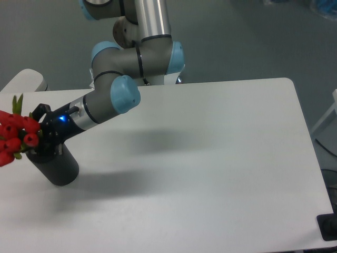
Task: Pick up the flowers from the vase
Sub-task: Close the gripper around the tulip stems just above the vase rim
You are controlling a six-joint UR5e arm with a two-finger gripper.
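Note:
The flowers (14,135), a bunch of red tulip buds with a green leaf sticking up, lean out to the left at the table's left edge. Their stems are hidden behind my black gripper (36,138), which sits just above the mouth of the vase (58,167) and looks shut around the bunch's base. The vase is a matte black cylinder that leans slightly on the white table (210,158). Whether the stem ends are still inside the vase cannot be seen.
My arm reaches in from the back, its blue-capped joint (124,95) above the table's rear left. A white rounded object (23,81) lies beyond the left corner. A small black item (329,226) sits past the front right corner.

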